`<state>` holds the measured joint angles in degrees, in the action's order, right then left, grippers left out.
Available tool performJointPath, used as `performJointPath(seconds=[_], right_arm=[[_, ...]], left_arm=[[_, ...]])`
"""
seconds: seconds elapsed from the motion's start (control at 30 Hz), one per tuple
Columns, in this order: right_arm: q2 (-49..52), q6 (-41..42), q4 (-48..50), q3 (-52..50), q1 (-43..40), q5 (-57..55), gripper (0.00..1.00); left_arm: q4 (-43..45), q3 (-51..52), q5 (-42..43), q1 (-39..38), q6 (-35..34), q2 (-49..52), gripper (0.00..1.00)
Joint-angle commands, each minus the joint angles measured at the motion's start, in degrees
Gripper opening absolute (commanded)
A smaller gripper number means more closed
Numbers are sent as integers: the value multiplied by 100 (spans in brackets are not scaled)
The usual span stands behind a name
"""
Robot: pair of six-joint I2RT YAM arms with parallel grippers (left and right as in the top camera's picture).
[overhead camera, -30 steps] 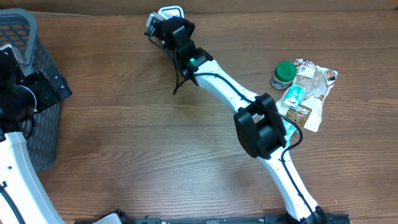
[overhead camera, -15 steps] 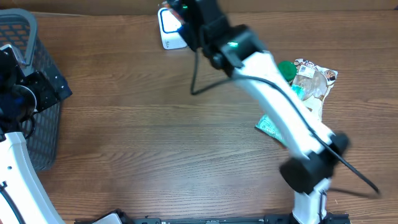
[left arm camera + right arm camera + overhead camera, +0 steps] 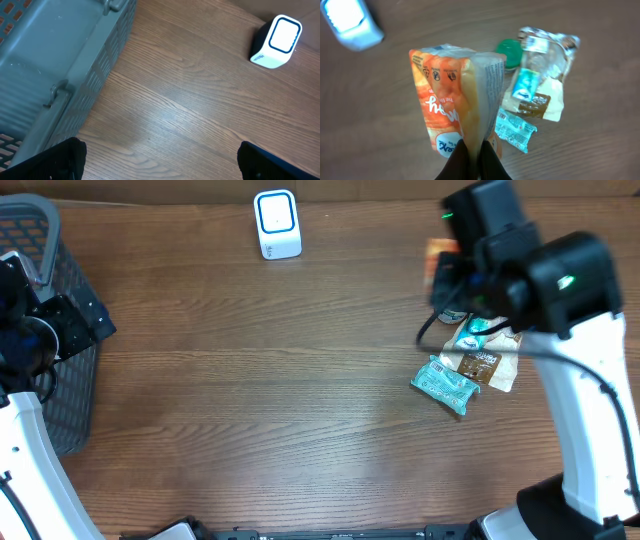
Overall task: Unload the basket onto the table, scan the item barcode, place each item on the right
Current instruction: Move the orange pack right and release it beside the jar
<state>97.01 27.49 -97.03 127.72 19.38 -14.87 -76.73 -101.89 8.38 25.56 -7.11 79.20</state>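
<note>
An orange snack pouch point(image 3: 455, 95) hangs in the air with my right gripper point(image 3: 472, 150) shut on its lower edge. In the overhead view the pouch point(image 3: 440, 262) is a blurred orange patch right of centre, above the pile of goods. The white scanner with a blue-ringed window point(image 3: 277, 225) stands at the back centre, well left of the pouch; it also shows as the scanner point(image 3: 350, 20) and the scanner point(image 3: 276, 41). My left gripper point(image 3: 160, 167) is open over bare wood beside the basket, nothing between its fingers.
A grey plastic basket point(image 3: 40, 240) stands at the left edge, under my left arm. At the right lie a teal packet point(image 3: 446, 387), a clear and brown bag point(image 3: 487, 352) and a green-capped jar point(image 3: 509, 49).
My right arm has swung from the scanner at the back centre across to the right side, carrying the orange pouch over the pile. The left arm has not moved.
</note>
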Motion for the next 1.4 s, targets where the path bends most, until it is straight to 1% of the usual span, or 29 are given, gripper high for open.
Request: performJointPath(seconds=[0.0, 0.17, 0.3, 0.47, 0.6, 0.67, 0.7, 0.87, 0.93, 1.0, 1.07, 1.13, 1.37], right_arm=[[31, 573, 0, -365, -553, 365, 4], [39, 577, 127, -1523, -1309, 367, 4], [39, 566, 647, -2656, -1622, 470, 4], [39, 560, 1482, -3751, -1683, 592, 4], [39, 551, 2149, -4273, -1683, 597, 4], [42, 551, 2490, -4522, -1685, 595, 9], [42, 551, 2658, -4649, -1685, 592, 10], [59, 553, 3471, -5250, -1690, 345, 11], [63, 549, 3729, -5414, -1690, 251, 17], [63, 549, 3866, -5469, -1690, 251, 37], [52, 540, 3827, -5421, -1687, 254, 48], [31, 520, 3587, -5248, -1687, 251, 51], [-437, 219, 2142, -3971, -1659, 350, 51]], left_arm=[[4, -48, 46, 24, -20, 20, 100], [4, -48, 46, 24, -20, 20, 100], [4, -48, 46, 24, -20, 20, 99], [4, -48, 46, 24, -20, 20, 100], [7, -48, 46, 24, -20, 20, 99], [4, -48, 46, 24, -20, 20, 99], [7, -48, 46, 24, -20, 20, 99], [4, -48, 46, 24, -20, 20, 100], [4, -48, 46, 24, -20, 20, 99], [7, -48, 46, 24, -20, 20, 99], [4, -48, 46, 24, -20, 20, 100], [7, -48, 46, 24, -20, 20, 100], [4, -48, 46, 24, -20, 20, 99]])
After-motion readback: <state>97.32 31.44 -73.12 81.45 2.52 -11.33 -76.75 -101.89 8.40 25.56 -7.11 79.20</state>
